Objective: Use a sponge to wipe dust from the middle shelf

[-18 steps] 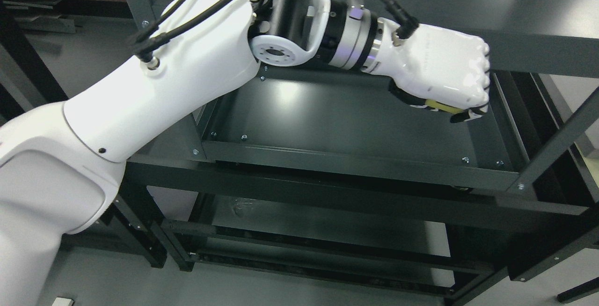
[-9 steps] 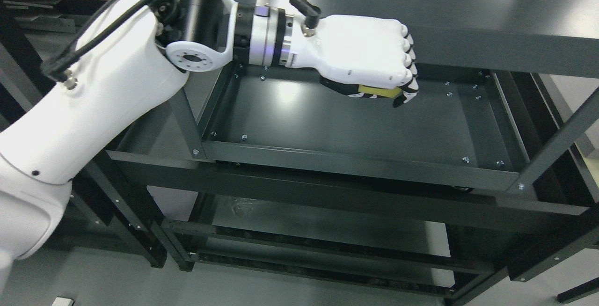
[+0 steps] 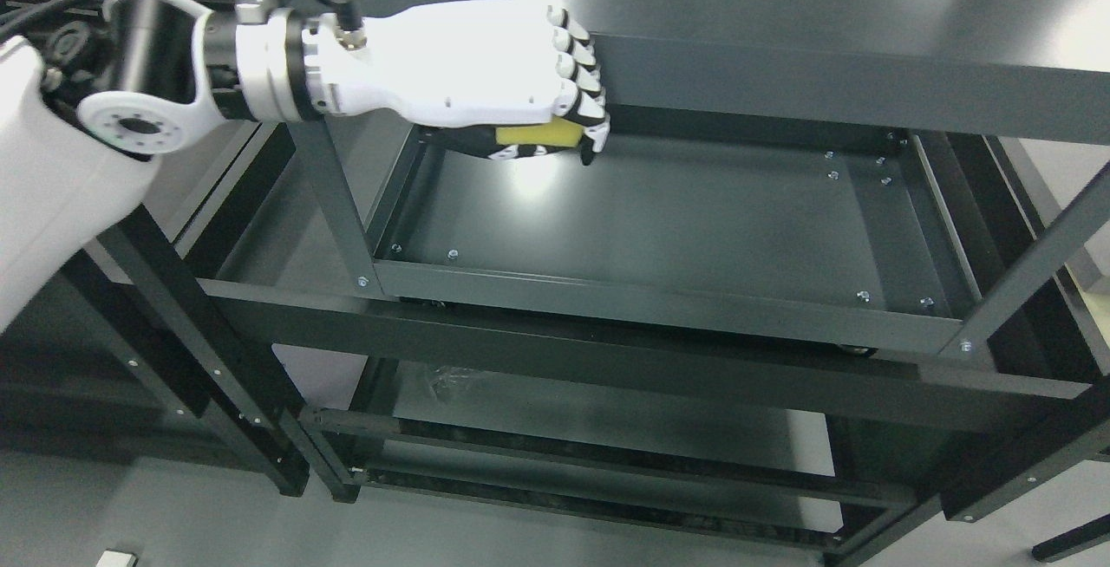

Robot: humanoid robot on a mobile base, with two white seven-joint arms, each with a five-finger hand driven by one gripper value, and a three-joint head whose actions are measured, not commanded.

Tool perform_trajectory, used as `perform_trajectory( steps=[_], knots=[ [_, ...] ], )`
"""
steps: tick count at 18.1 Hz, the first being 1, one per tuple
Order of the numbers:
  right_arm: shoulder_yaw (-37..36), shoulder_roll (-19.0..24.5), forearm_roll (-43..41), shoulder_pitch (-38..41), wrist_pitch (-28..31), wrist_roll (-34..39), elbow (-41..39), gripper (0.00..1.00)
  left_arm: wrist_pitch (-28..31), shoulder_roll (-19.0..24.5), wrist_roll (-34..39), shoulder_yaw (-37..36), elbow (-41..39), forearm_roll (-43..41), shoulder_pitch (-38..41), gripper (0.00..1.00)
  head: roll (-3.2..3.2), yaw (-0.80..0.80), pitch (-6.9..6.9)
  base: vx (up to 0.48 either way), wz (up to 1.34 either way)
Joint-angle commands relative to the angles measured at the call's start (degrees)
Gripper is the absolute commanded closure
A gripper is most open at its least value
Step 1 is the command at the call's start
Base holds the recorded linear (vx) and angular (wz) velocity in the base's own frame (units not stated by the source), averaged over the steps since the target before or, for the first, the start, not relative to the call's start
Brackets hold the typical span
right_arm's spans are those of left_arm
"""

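We see left hand (image 3: 486, 86) fingers (image 3: 583, 94) clamped on yellow sponge (image 3: 538, 133), over far-left corner of middle shelf (image 3: 694, 220).

Yellow rectangular sponge (image 3: 536, 134) mostly covered by the white left hand (image 3: 486, 77) curled over it, contact with the dark grey metal middle shelf (image 3: 676, 220) not discernible, white left arm cut off by the left edge, small pale object (image 3: 115, 559) clipped at the bottom edge
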Motion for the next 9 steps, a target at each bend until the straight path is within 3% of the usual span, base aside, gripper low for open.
perform_trajectory(
  steps=[1, 6, 9],
  knots=[
    [0.00, -1.00, 0.00, 0.00, 4.18, 0.05, -1.00, 0.00, 0.02, 24.63, 0.04, 9.22, -6.37, 7.93, 5.58, 0.96, 0.00, 0.00, 0.00, 0.000, 0.00],
    [0.00, -1.00, 0.00, 0.00, 4.18, 0.05, -1.00, 0.00, 0.02, 36.50, 0.04, 12.73, -6.20, 15.05, 9.36, 0.96, 0.00, 0.00, 0.00, 0.000, 0.00],
    [0.00, -1.00, 0.00, 0.00, 4.18, -0.04, -1.00, 0.00, 0.02, 39.86, 0.13, 16.25, -5.76, 20.58, 11.65, 0.95, 0.00, 0.00, 0.00, 0.000, 0.00]
  ],
)
